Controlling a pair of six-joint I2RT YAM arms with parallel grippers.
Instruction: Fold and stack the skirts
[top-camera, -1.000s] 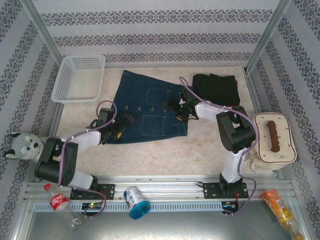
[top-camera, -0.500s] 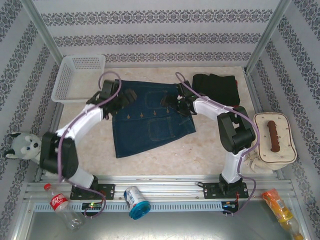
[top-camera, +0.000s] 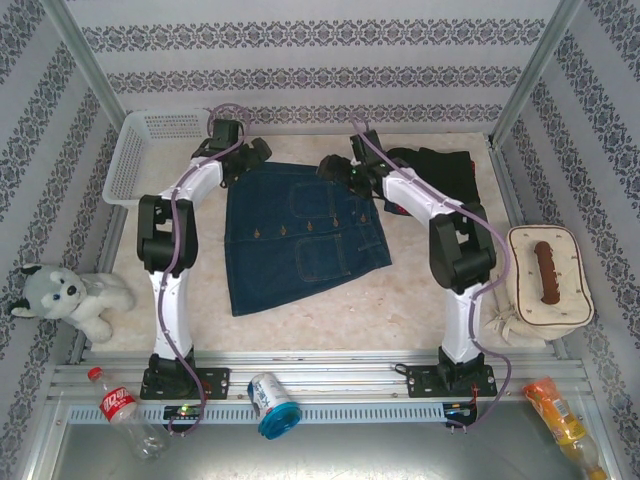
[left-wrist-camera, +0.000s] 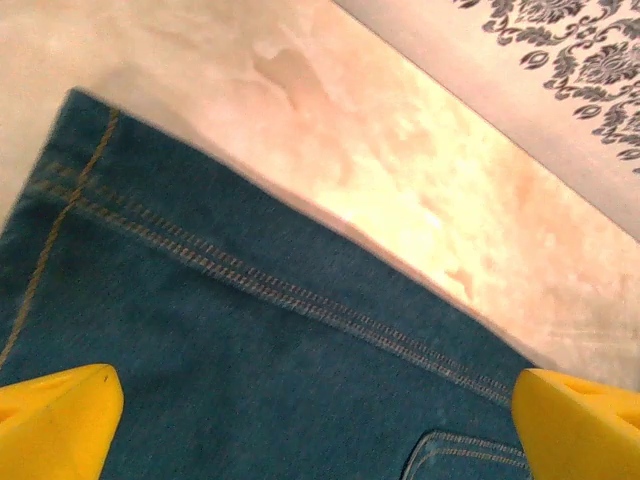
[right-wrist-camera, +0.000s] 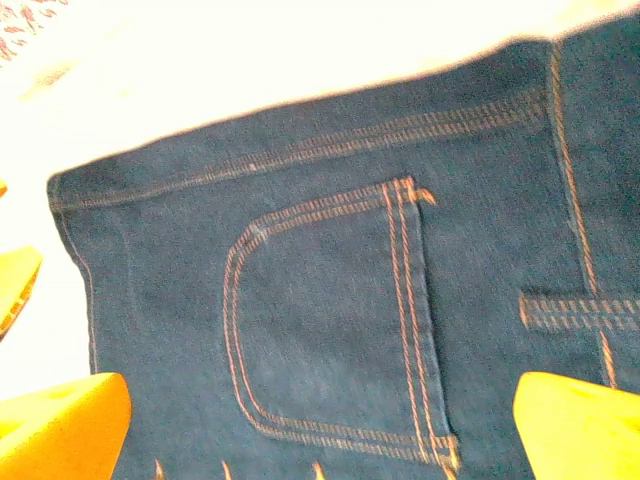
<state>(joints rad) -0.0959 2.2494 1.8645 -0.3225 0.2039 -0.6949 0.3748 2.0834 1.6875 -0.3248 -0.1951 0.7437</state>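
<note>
No legible writing anywhere in the scene.

The plastic bottle (top-camera: 120, 408) at the near left carries a red label with white marks, too small to read. The can (top-camera: 272, 403) lying on the rail has blue and white print, blurred past reading. The orange packet (top-camera: 562, 420) at the near right shows only colour, no letters that can be told.

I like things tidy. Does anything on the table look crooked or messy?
The blue denim skirt lies flat but a bit crooked, its near hem slanting. The black skirt sits folded at the back right. Nothing looks spilled or torn.
</note>
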